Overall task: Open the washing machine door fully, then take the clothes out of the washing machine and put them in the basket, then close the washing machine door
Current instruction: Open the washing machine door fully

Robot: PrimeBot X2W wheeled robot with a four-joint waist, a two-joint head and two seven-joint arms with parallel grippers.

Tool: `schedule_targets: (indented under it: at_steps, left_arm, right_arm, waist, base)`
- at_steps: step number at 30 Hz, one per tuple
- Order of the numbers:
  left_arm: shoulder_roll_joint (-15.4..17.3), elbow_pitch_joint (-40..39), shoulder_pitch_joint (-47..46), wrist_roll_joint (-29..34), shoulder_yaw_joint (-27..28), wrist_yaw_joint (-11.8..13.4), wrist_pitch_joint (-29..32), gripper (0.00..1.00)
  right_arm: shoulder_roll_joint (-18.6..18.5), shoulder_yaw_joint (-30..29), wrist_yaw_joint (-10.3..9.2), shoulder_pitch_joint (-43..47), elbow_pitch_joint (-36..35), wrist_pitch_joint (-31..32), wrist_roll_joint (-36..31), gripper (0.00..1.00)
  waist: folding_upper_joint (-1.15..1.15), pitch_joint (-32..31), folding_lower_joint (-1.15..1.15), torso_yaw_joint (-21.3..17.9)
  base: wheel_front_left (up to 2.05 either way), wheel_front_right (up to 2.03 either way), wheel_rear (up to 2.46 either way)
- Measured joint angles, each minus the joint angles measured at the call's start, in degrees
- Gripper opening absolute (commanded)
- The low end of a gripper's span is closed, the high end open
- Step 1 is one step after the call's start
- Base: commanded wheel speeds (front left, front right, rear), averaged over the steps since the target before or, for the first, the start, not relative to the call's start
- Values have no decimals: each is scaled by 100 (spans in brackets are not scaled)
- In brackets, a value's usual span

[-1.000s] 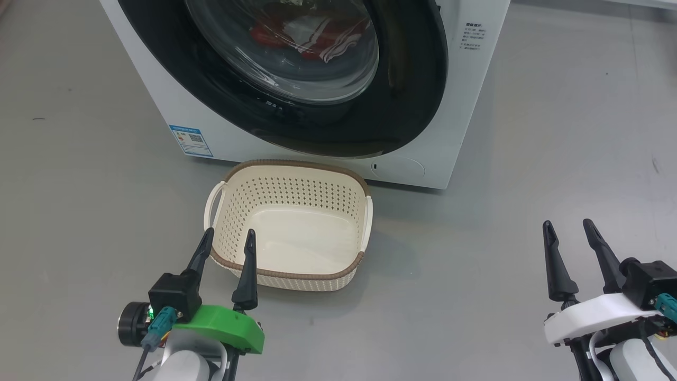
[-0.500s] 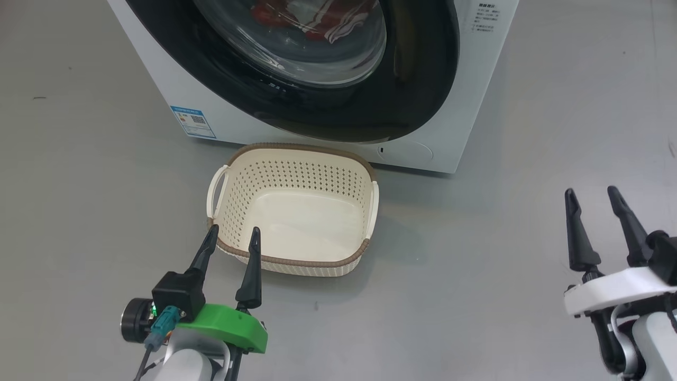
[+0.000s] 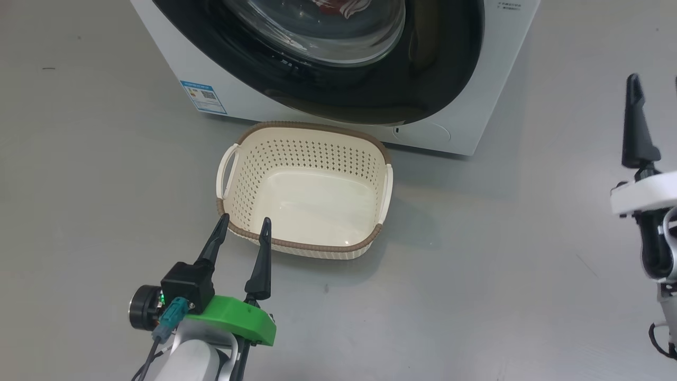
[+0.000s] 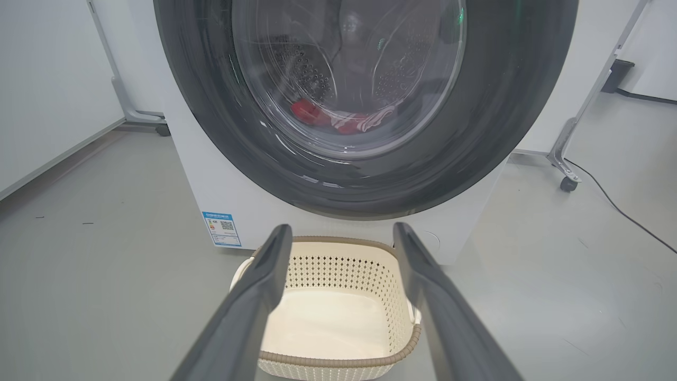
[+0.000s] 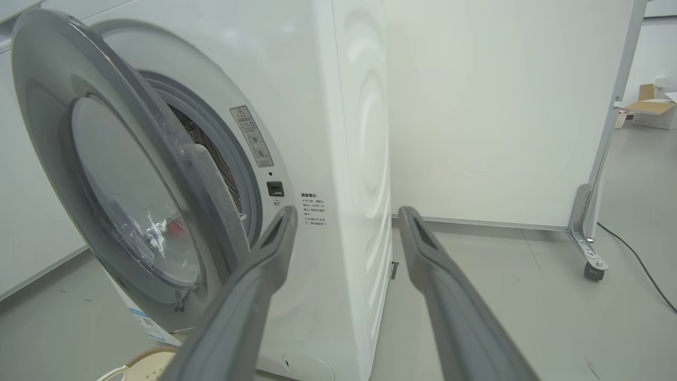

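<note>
Grey, smooth flooring (image 3: 79,185) lies all round. At top centre of the head view the washing machine door (image 3: 439,69) shows a glossy black rim around a bulging clear glass bowl; the right wrist view shows it ajar. Behind the glass lie the clothes (image 4: 344,119), red with white stripes, on perforated steel. Below the boxy white washing machine (image 3: 494,58), mid-frame, sits the basket (image 3: 317,156): cream perforated plastic, brown woven-look rim. A blue label (image 3: 203,96) and a warning sticker (image 5: 253,136) carry print too small to read. The left gripper (image 3: 246,218), lower left, and the right gripper (image 5: 347,212) stand spread, holding nothing.
</note>
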Motion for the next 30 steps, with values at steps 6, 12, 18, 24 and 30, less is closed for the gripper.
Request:
schedule_targets:
  at_steps: [6, 12, 18, 24, 30]
  left_arm:
    - [0, -2, -71, -23, -77, 0, 0, 100]
    - [-1, -27, -159, -111, -165, 0, 0, 100]
    - [-2, -64, -236, -185, -244, 0, 0, 100]
    - [-3, -90, -337, -231, -313, 0, 0, 100]
    - [-3, -93, -385, -288, -358, 1, 0, 100]
  right_arm:
    - [110, -252, 83, -534, 89, 315, 608, 100]
    - [297, -441, 140, -1054, 303, 721, 1268, 100]
    - [296, -504, 138, -1605, 486, 1068, 1502, 100]
    - [368, -581, 125, -2019, 706, 1319, 1802, 0]
    - [424, -690, 77, -2393, 1039, 1615, 2112, 0]
  waist:
    - [0, 146, 0, 117]
    - [0, 303, 0, 244]
    - [0, 458, 0, 382]
    - [0, 589, 0, 493]
    - [0, 704, 0, 637]
  base:
    - [0, 0, 0]
    - [0, 0, 0]
    - [0, 0, 0]
    - [0, 0, 0]
    - [0, 0, 0]
